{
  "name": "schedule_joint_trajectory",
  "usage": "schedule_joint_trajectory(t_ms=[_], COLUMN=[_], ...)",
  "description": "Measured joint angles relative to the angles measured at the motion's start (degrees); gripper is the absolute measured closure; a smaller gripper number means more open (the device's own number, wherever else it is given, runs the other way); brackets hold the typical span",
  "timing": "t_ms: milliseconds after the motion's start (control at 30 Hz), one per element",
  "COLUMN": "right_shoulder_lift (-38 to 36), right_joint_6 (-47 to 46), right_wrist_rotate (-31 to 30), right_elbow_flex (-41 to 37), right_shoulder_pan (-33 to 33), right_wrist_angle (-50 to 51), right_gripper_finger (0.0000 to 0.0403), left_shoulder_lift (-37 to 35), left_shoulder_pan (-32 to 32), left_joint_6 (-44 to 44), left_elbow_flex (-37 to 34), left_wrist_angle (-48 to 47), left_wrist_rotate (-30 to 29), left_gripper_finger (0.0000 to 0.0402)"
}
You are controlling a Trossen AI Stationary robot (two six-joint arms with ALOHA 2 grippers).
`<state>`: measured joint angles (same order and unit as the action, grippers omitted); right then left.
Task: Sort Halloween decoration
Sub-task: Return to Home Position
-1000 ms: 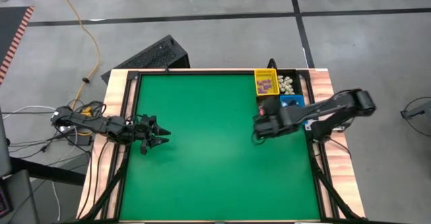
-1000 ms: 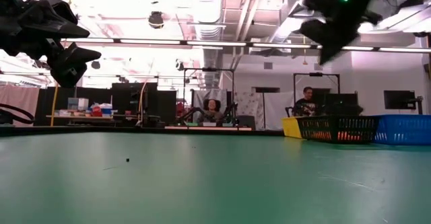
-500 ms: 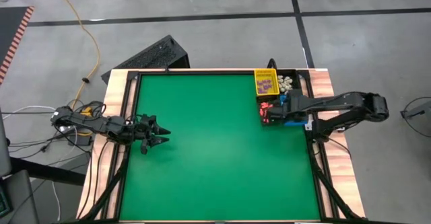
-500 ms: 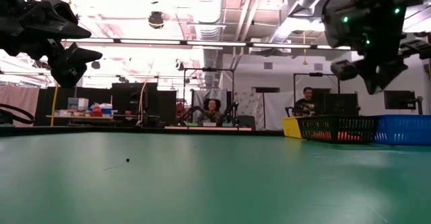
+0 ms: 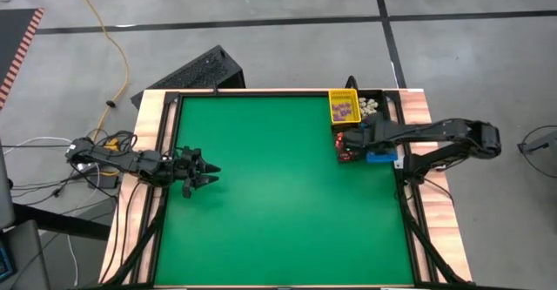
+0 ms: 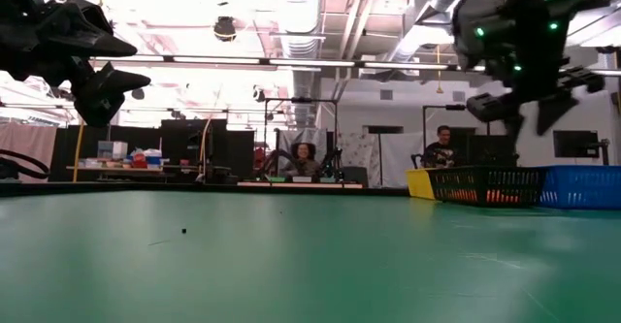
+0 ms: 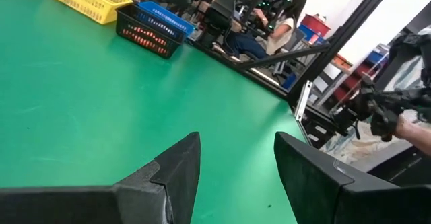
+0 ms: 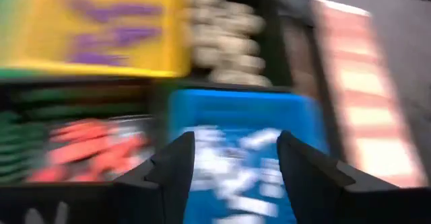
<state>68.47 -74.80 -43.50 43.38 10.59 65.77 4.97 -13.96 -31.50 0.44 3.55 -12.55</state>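
The Halloween decoration lies sorted in bins at the table's far right. Purple trinkets fill the yellow bin, and cream-white ones a black bin. Orange-red ones lie in another black bin, white ones in the blue bin. My right gripper hangs open above the blue and red-filled bins, tipped downward, with nothing between its fingers. My left gripper waits open at the table's left, held level above the mat.
The green mat lies bare across the middle and near side, framed by a wooden border. The four bins stand packed together in the far right corner. People sit in the room beyond the table.
My right gripper has swung from over the mat toward the table's far right edge, sinking and tipping over the bins, and has opened. My left arm has kept still.
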Motion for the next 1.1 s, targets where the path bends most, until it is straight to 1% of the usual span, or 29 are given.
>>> schedule_joint_trajectory(t_ms=[100,200,300,367,433,467,567,633,667,733,767,800,867,933,967,1000,1100], right_shoulder_lift=[0.00,0.00,0.00,0.00,-0.01,-0.02,-0.17,-0.83,-2.12,-5.60,-7.70,-10.00,-14.28,-18.17,-20.14,-21.95,-27.24], right_joint_6=[13.53,30.83,48.97,61.05,71.30,76.59,83.93,86.23,85.62,80.49,77.31,74.51,70.86,69.63,68.32,66.69,63.87], right_wrist_rotate=[0.27,4.30,8.53,9.63,10.27,10.42,10.23,8.45,6.44,3.14,3.20,4.65,11.97,19.90,22.53,23.85,23.69], right_elbow_flex=[0.01,0.65,1.65,2.50,3.24,3.56,4.08,4.56,4.63,4.61,4.61,4.50,3.58,1.57,0.24,-0.95,-5.74], right_shoulder_pan=[-4.29,-10.04,-16.09,-19.73,-23.07,-24.56,-28.33,-28.75,-28.63,-27.14,-25.94,-24.84,-22.57,-20.46,-19.66,-19.03,-18.18], right_wrist_angle=[-14.92,-32.67,-52.47,-63.02,-70.99,-73.25,-81.01,-85.86,-85.81,-81.29,-77.77,-73.74,-69.17,-69.03,-68.78,-68.47,-70.42], right_gripper_finger=[0.0173,0.0177,0.0178,0.0179,0.0179,0.0179,0.0179,0.0179,0.0179,0.0179,0.0179,0.0179,0.0179,0.0179,0.0179,0.0179,0.0179], left_shoulder_lift=[0.00,0.02,0.01,0.01,0.00,0.03,-0.24,-0.33,-0.31,-0.28,-0.26,-0.28,-0.28,-0.28,-0.26,-0.26,-0.26], left_shoulder_pan=[0.00,0.00,0.00,0.00,0.00,0.01,0.00,0.00,0.00,0.00,0.02,0.00,0.00,0.00,0.00,0.00,0.00], left_joint_6=[-0.17,-1.58,-1.36,-1.71,-1.99,-1.81,3.56,8.29,10.30,14.17,15.68,16.85,18.20,18.40,18.40,18.37,18.33], left_elbow_flex=[0.01,0.01,0.01,0.05,0.37,0.81,3.99,6.91,8.18,10.33,11.18,11.87,12.68,12.76,12.73,12.61,11.76], left_wrist_angle=[-0.09,-0.11,-0.15,0.06,0.23,-0.07,1.66,3.10,3.49,3.48,3.54,3.51,3.74,3.26,2.60,2.07,2.04], left_wrist_rotate=[0.69,0.72,0.73,0.33,-0.95,-1.41,-1.78,-3.46,-4.53,-5.69,-5.65,-4.72,-0.89,3.80,5.98,7.90,11.51], left_gripper_finger=[0.0221,0.0221,0.0221,0.0221,0.0221,0.0221,0.0221,0.0221,0.0221,0.0221,0.0221,0.0221,0.0221,0.0221,0.0221,0.0221,0.0221])
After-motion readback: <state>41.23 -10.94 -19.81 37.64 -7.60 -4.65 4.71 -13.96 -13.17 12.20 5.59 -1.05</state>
